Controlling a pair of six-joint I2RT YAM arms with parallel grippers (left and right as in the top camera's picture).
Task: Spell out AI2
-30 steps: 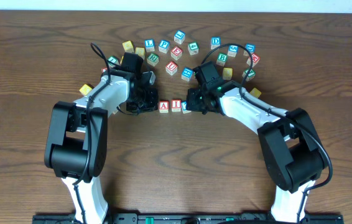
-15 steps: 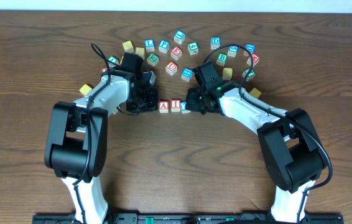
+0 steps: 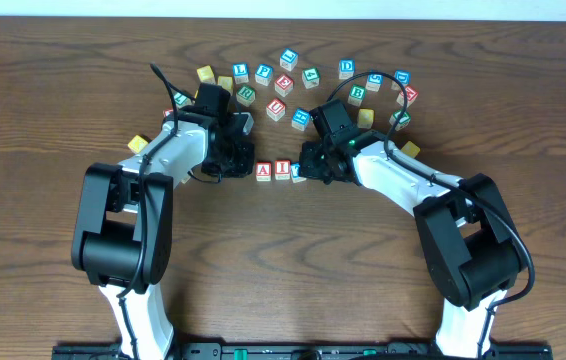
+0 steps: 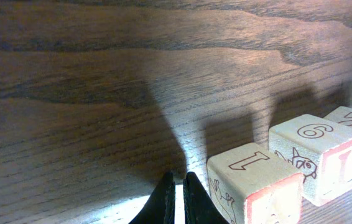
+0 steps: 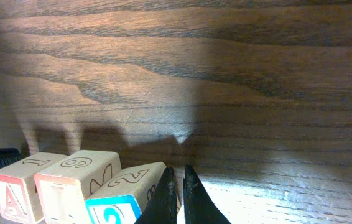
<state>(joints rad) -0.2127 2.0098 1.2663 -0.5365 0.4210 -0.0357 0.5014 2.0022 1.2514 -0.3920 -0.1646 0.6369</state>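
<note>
At table centre, the A cube [image 3: 263, 171], I cube [image 3: 282, 169] and 2 cube [image 5: 121, 196] stand side by side in one straight row, letters facing up. The left gripper [image 4: 177, 198], jaws closed on nothing, sits just beside the A cube's outer edge. The right gripper [image 5: 177, 194], likewise closed and empty, sits just beside the 2 cube's outer edge and partly covers it from overhead. Loose alphabet cubes [image 3: 284, 84] form an arc beyond the row, apart from it. On the near side, the wooden table [image 3: 283, 260] is bare.
</note>
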